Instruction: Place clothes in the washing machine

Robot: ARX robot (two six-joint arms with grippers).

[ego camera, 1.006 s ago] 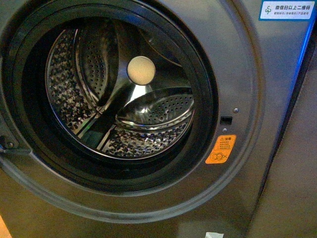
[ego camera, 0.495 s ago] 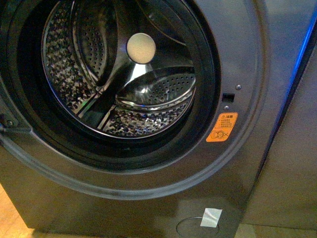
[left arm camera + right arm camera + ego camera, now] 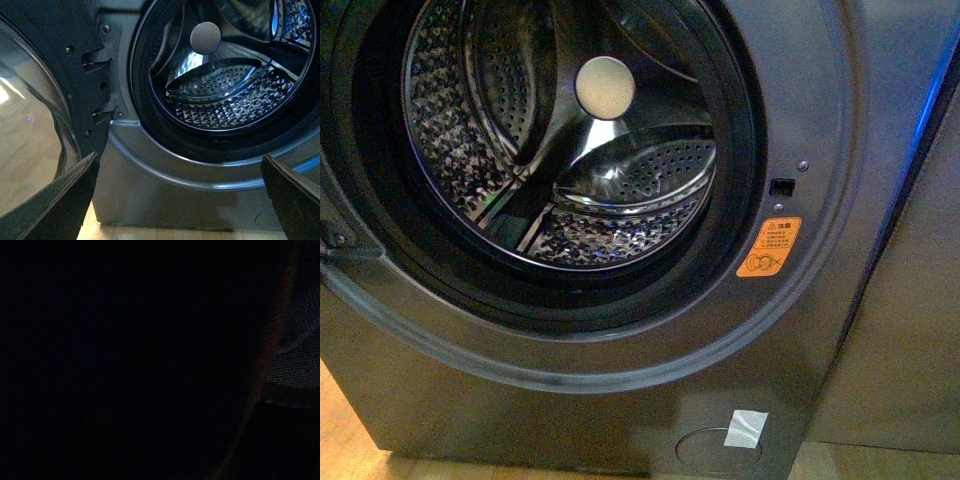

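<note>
Washing machine (image 3: 620,400): grey metallic front-loader, standing close before the robot and filling the front view. Porthole open.

Gasket (image 3: 732,200): black rubber ring lining the porthole, just inside the grey front rim.

Drum (image 3: 450,130): shiny perforated steel, seen through the porthole. A pale round hub (image 3: 605,87) sat at its far wall, and a perforated paddle (image 3: 640,175) rose below it. Only bare steel showed in the part of the drum that was in sight.

Clothes: their place could not be told from the readable views.

Orange sticker (image 3: 768,247): on the front rim, right of the gasket, below a small dark latch slot (image 3: 781,186).

Blue light (image 3: 920,130): a streak along the machine's right edge.

White tape (image 3: 745,428): a small piece low on the front, touching a round cover (image 3: 710,452).

Door (image 3: 30,125): swung open to the left, with curved glass in a dark frame, joined to the machine at the hinge (image 3: 102,75).

Floor (image 3: 340,420): light wood, at the near left foot of the machine.

Left gripper (image 3: 179,160): held in front of the porthole's lower rim, low and near. Its two dark fingers (image 3: 65,200) were spread wide with nothing between them.

Right gripper: the right wrist view was dark. How its jaws stood could not be told.
</note>
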